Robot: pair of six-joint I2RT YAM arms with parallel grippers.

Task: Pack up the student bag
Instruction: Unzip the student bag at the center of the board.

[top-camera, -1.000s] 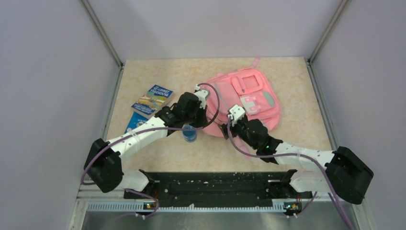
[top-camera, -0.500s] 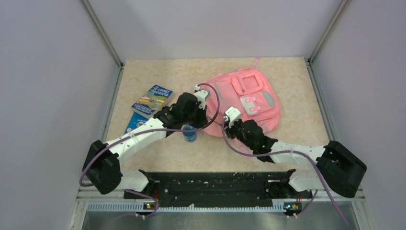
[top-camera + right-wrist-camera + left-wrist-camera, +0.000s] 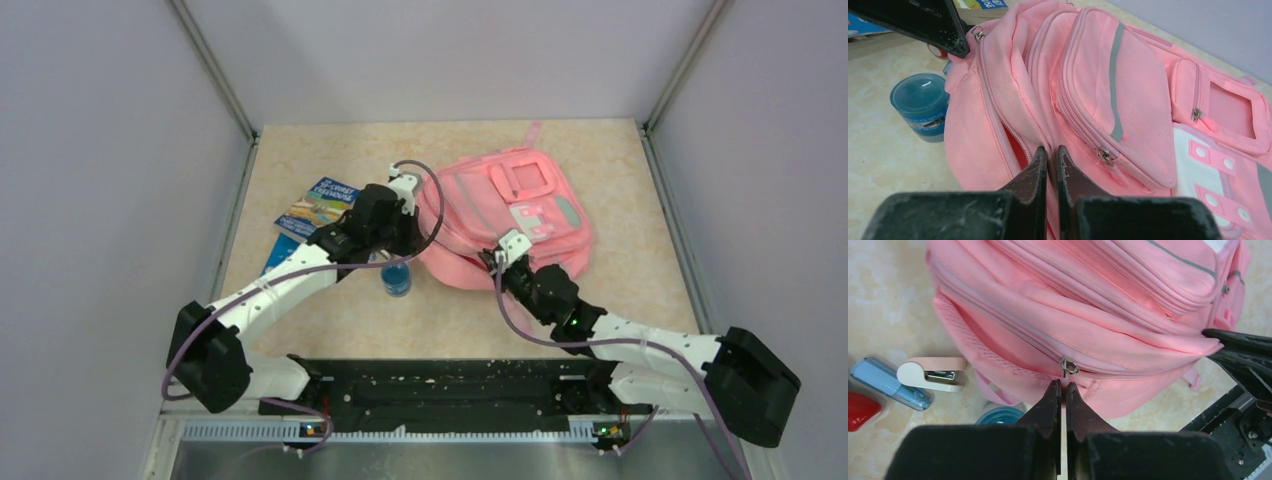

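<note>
Though boxed in on three sides by plain grey walls, open at the near edge where both arm bases sit: a beige, marble-patterned table. Lying flat right of centre on it, front pockets up, the student bag. Off its left side, booklets and, nearer, a small blue tub; in the left wrist view also a pink-and-white stapler and a blue tube just beside the bag. At the bag's left edge, the left gripper, jaws pressed together on the metal zip pull. At the near edge, further right, the right gripper, jaws clamped on a fold of pink fabric just beside the parted zip, red lining showing in the gap.
</note>
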